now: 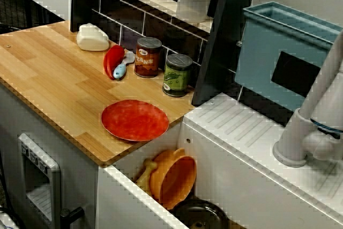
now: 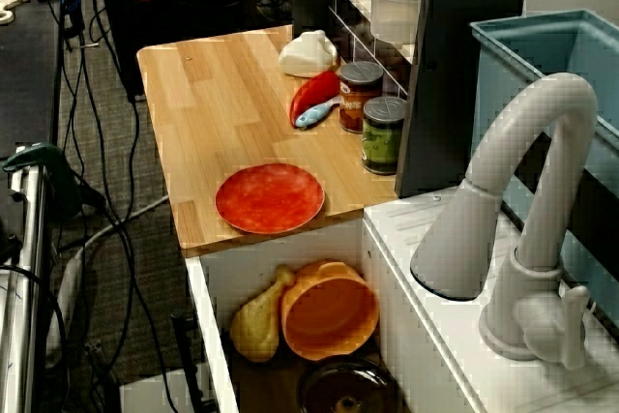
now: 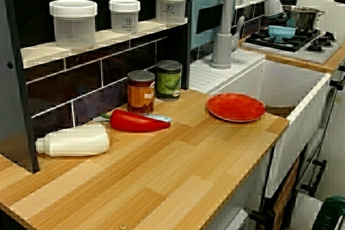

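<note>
Wooden tabletop (image 3: 178, 171), seen in the view along the tabletop, bears at its left end a white bottle (image 3: 73, 140) lying on its side against the dark tiled back wall. Just right of it a red pepper (image 3: 137, 122) lies flat, touching a pale blue utensil (image 3: 160, 117) whose end shows behind it. Next along the back edge an orange-brown can (image 3: 141, 91) and a green can (image 3: 169, 80) stand upright, just beside each other. On the shelf (image 3: 38, 52) above them stand three white-lidded jars (image 3: 73, 22) in a row. The red plate (image 3: 235, 106) lies flat at the tabletop's right end, well apart from the pepper and near the green can, its rim close to the edge that meets the white sink (image 3: 302, 100). In the view over the faucet, the sink holds a yellow drumstick toy (image 2: 256, 321), an orange bowl (image 2: 329, 311) tilted just beside it, and a dark pot (image 2: 348, 389) at the picture's lower edge. Right of the sink rises the faucet (image 3: 226, 25), with a blue bin (image 3: 207, 4) behind it, and farther right a stove (image 3: 294, 44) carries a steel pot (image 3: 299, 17) and a blue bowl (image 3: 281, 30). One view shows the gripper, just at its top-left corner, so I cannot tell whether it is open or closed
</note>
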Controlling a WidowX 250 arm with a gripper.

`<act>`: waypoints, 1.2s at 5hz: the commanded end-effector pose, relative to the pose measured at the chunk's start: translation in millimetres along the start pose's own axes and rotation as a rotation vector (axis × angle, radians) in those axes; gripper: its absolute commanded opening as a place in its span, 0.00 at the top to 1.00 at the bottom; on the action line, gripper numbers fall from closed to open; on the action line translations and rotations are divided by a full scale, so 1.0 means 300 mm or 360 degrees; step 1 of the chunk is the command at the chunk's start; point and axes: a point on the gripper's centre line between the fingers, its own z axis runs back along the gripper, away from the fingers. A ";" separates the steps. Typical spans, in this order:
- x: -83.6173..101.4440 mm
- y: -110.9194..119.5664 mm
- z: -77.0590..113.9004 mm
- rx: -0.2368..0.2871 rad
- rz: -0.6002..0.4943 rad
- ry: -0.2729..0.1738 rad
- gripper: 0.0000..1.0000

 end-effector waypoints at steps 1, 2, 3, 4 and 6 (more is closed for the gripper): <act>0.166 0.096 -0.058 0.0161 0.0100 -0.0123 0.00; 0.225 0.130 -0.086 0.0177 0.0127 -0.0176 0.00; 0.270 0.148 -0.105 0.0176 0.0153 -0.0152 0.00; 0.329 0.178 -0.130 0.0167 0.0201 -0.0152 0.00; 0.413 0.252 -0.148 0.0016 0.0356 -0.0286 0.00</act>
